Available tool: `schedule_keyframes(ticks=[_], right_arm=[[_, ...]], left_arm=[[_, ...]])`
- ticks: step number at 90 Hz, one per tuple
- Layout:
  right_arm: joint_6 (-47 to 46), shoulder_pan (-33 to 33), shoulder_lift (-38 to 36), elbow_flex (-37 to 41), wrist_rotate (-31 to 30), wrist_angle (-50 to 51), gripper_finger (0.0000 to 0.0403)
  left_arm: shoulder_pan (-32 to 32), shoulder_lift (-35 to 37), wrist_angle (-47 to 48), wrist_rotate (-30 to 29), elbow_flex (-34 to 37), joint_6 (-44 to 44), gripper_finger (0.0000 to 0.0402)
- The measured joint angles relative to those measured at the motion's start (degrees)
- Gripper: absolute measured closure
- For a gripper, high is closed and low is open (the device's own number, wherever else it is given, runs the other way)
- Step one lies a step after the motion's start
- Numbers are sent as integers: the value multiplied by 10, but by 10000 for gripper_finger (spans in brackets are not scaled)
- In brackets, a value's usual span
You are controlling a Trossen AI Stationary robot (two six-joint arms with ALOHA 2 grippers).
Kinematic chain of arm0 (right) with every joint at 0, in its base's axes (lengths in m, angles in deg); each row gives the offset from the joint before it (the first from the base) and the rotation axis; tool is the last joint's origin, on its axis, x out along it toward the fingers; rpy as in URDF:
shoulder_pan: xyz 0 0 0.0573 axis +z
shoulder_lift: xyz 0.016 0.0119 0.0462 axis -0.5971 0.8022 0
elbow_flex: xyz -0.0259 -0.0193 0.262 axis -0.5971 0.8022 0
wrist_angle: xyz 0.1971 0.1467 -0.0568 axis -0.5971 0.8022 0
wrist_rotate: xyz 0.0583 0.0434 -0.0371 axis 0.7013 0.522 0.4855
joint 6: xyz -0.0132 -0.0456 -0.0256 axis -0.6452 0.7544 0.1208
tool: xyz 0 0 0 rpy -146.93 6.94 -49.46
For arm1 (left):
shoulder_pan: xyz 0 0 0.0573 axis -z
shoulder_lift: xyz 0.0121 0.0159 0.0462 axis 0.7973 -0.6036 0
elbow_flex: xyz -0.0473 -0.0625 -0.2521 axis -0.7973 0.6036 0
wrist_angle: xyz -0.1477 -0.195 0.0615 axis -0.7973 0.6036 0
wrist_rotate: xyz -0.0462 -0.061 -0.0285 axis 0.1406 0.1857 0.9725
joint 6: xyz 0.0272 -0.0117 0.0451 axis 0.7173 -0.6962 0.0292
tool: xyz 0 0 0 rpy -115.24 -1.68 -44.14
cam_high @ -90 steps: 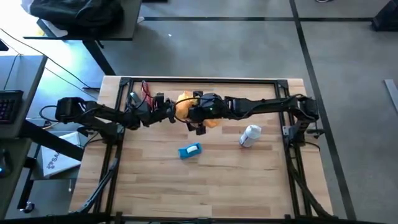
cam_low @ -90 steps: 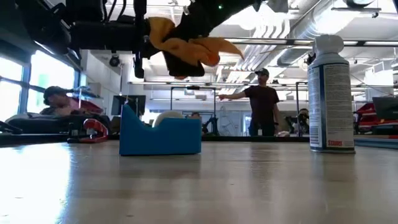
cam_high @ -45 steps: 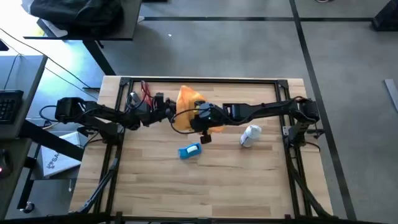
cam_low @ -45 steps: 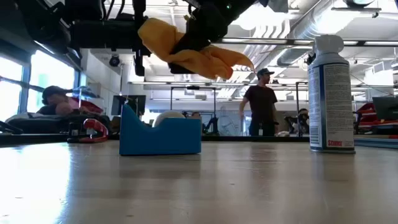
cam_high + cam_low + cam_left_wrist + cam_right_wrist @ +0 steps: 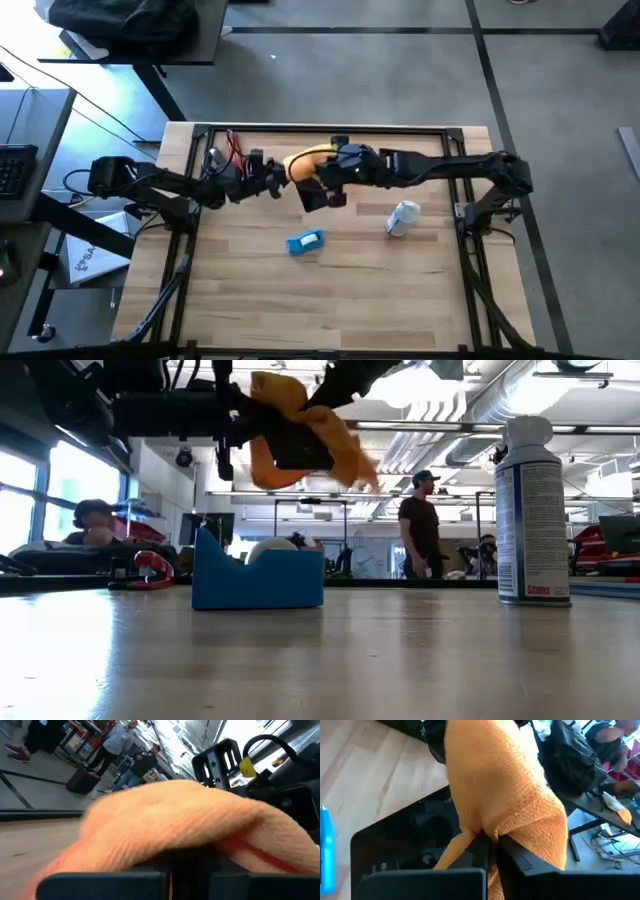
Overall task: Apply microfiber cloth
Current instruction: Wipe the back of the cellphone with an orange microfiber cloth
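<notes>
**Microfiber cloth mid-wipe, up off the tabletop**

Microfiber cloth (image 5: 303, 163) sits upper centre of the high view, pinched in the right gripper (image 5: 487, 840) jaws and draped over a dark phone-like slab (image 5: 322, 193). Can't tell what the left gripper (image 5: 268, 183) jaws hold. Looks like rubbing underway; next pass needs steady contact.

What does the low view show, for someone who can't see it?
An orange microfiber cloth hangs from a dark robot arm above the wooden table. Below stand a blue block and a spray can; a person stands far behind.
</notes>
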Motion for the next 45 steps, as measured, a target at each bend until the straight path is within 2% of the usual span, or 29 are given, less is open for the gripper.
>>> schedule_keyframes(ticks=[19, 45], right_arm=[[-45, 2, 15, 0, 64, 44, 403], [-75, 29, 23, 1, 114, 90, 403]], left_arm=[[0, 0, 4, 0, 0, 2, 389], [0, 0, -11, 6, 0, 1, 389]])
